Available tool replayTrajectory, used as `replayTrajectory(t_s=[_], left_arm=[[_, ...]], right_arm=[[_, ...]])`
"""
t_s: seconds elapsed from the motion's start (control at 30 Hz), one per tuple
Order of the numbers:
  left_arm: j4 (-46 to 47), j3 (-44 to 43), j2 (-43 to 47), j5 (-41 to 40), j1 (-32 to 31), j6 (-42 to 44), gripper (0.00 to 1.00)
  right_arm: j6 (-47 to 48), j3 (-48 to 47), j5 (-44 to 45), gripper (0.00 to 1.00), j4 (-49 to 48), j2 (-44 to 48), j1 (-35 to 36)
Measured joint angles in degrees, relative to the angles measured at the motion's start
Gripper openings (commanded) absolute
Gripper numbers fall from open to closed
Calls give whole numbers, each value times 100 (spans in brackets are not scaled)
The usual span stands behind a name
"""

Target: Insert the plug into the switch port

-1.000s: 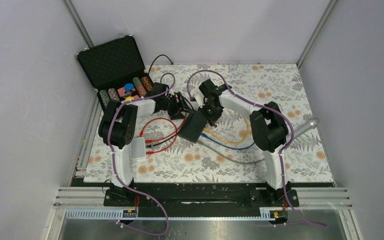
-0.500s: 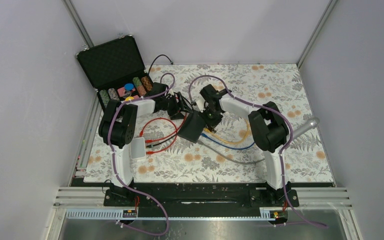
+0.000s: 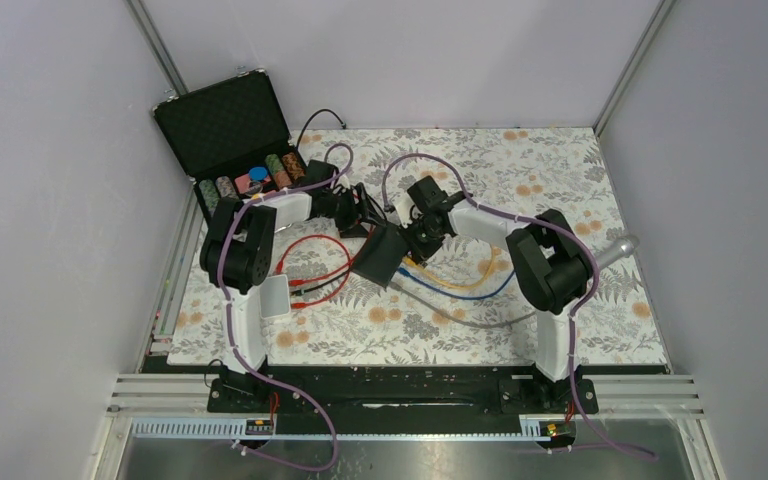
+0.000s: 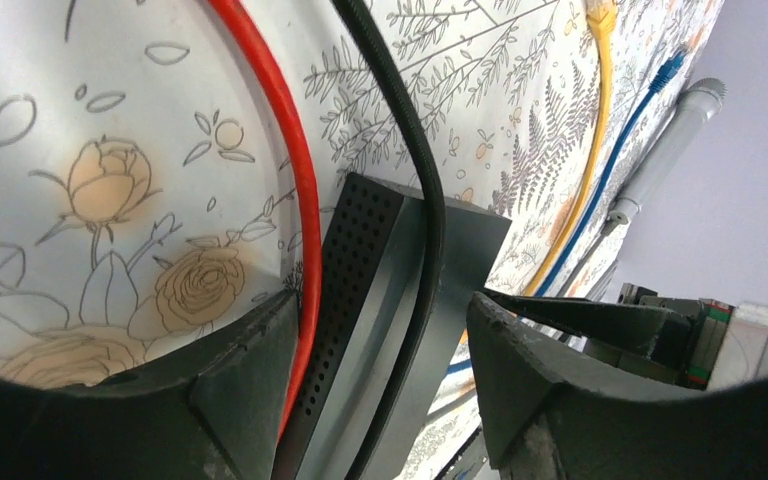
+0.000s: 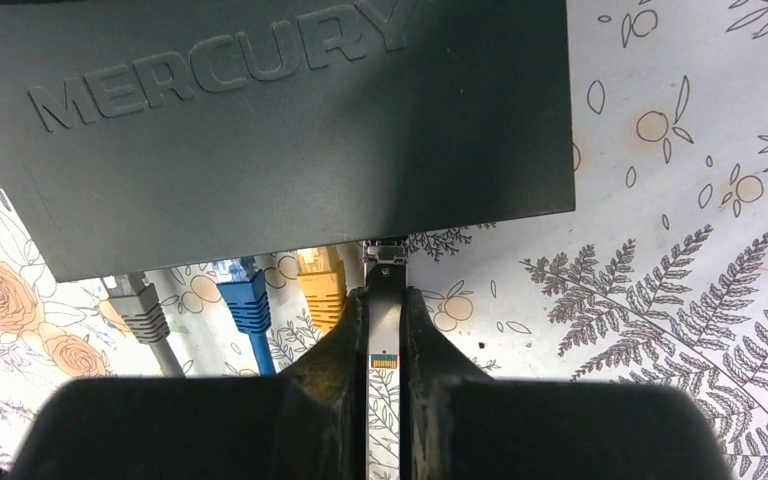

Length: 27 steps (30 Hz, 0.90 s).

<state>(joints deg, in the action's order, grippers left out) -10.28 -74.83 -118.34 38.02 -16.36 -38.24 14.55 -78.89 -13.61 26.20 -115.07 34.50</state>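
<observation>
Now the right gripper (image 5: 385,300) has swung down toward the network switch (image 5: 260,120), jaws pinched on a plug (image 5: 384,262) at its port edge. Left gripper's (image 4: 380,330) jaws straddle the switch's far end, half open, near the table's middle.

Dark Mercury switch (image 5: 290,120) flat on floral mat, metal-tipped plug (image 5: 384,300) at its port edge

Both arms reaching toward table centre; left gripper (image 4: 380,370) standing with fingers parted, right gripper (image 5: 385,330) pinching fingers nearly together
</observation>
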Motion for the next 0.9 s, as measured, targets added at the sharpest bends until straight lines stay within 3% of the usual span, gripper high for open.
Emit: replayTrajectory(t_s=[0.33, 0.9], left_arm=[[-715, -570, -238, 55, 4, 697, 61], [-774, -619, -273, 136, 2, 975, 61]], right_arm=[[76, 199, 109, 0, -389, 103, 2], [573, 66, 13, 0, -376, 101, -151]])
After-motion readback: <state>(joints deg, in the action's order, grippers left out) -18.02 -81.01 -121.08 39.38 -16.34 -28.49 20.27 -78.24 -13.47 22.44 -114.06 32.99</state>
